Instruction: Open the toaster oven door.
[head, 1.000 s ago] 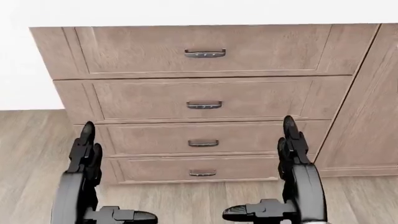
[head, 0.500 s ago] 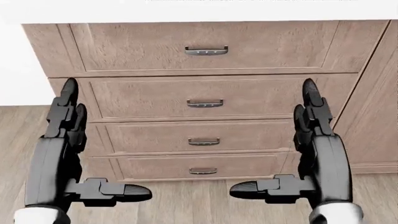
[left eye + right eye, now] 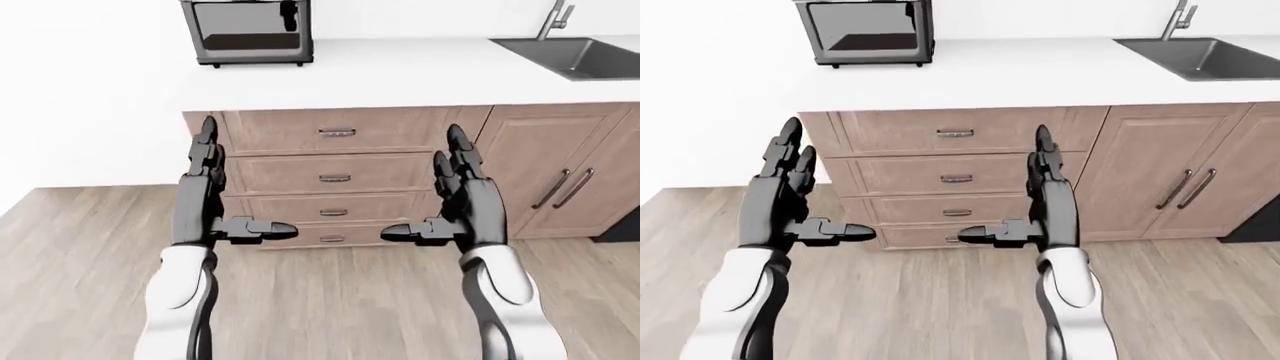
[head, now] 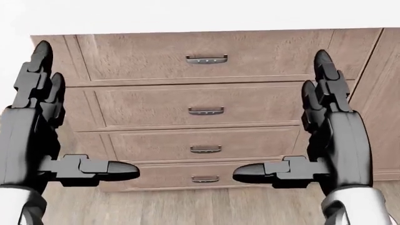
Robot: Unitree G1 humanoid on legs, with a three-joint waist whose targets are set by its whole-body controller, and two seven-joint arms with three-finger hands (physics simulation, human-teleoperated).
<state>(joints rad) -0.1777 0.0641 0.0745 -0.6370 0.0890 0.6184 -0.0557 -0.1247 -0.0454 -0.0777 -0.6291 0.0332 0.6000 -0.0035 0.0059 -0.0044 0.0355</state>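
— Where is the toaster oven (image 3: 864, 32)?

— It stands on the white counter (image 3: 1040, 71), near its left end, at the top left of the right-eye view.

— How does it look?

— It is a dark box with a grey frame and small feet. The door (image 3: 859, 31) is a glass panel; it is closed and upright. Something dark is at its right side, but I cannot tell what it is
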